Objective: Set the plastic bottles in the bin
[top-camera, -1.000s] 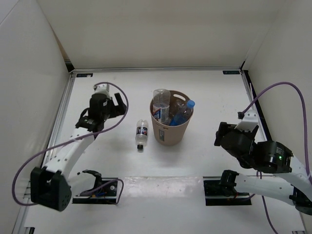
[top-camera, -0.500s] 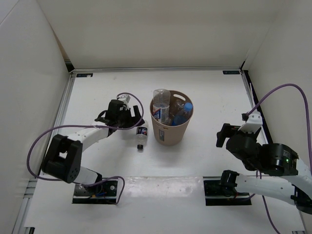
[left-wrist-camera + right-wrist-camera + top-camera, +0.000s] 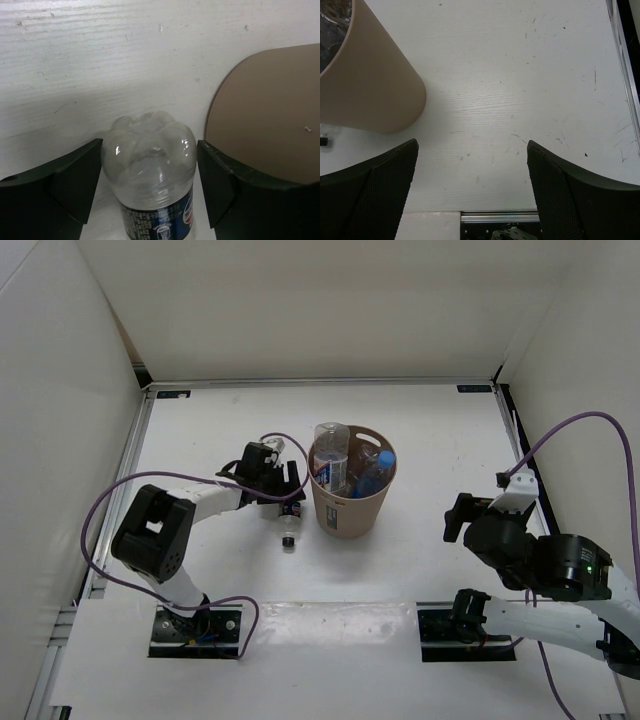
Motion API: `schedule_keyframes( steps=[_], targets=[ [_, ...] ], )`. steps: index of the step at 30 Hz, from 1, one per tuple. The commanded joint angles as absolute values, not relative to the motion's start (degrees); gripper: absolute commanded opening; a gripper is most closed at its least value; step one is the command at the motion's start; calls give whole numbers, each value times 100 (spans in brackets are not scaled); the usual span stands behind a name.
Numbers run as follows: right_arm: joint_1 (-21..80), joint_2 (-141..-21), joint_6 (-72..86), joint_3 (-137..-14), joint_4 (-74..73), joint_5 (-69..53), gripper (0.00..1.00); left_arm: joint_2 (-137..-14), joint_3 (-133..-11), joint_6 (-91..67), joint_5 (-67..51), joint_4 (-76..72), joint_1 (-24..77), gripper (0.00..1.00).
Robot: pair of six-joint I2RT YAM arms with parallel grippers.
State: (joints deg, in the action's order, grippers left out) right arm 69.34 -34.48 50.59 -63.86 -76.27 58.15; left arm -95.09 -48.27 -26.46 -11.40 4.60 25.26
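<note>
A short clear bottle [image 3: 290,515] with a dark label and cap lies on the table just left of the tan bin [image 3: 350,515]. My left gripper [image 3: 287,490] straddles its base end. In the left wrist view the bottle [image 3: 150,165] fills the space between the black fingers [image 3: 75,185]. The left finger touches it and a sliver of gap shows at the right one, so the gripper [image 3: 150,170] is open. The bin wall [image 3: 265,110] is right beside it. Other bottles stand in the bin, one clear [image 3: 330,445] and one blue-capped [image 3: 378,468]. My right gripper [image 3: 470,515] hangs open and empty.
White walls enclose the table on three sides, with a metal rail [image 3: 130,490] along the left edge. In the right wrist view the bin [image 3: 370,90] is at upper left and a base plate [image 3: 500,220] lies below the open gripper [image 3: 472,165].
The left arm swung right and down from the left side of the table until its fingers came round the lying bottle's base, narrowing on it. The right gripper stayed where it was.
</note>
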Motion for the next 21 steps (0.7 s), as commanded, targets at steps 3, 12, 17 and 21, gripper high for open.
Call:
schedule_keyframes(
  steps=[3,12,17,21],
  targets=[
    [6908,-3454,5142,-6346,-7559,5959,90,-9387,-5001,-2496,-1055,763,2540,78],
    [6899,-3463,5142,-6354,-7567,5968,90,-7651,-5009,-2417,321,1660,2531,66],
    [6891,-3454,5142,-6354,-7559,5968,90,-6200,-5387,-2320,1309,2654,2540,63],
    [6882,-3445,5124,-6346,-7567,5968,90,-5389,-6158,-2110,1687,3101,2558,63]
  ],
)
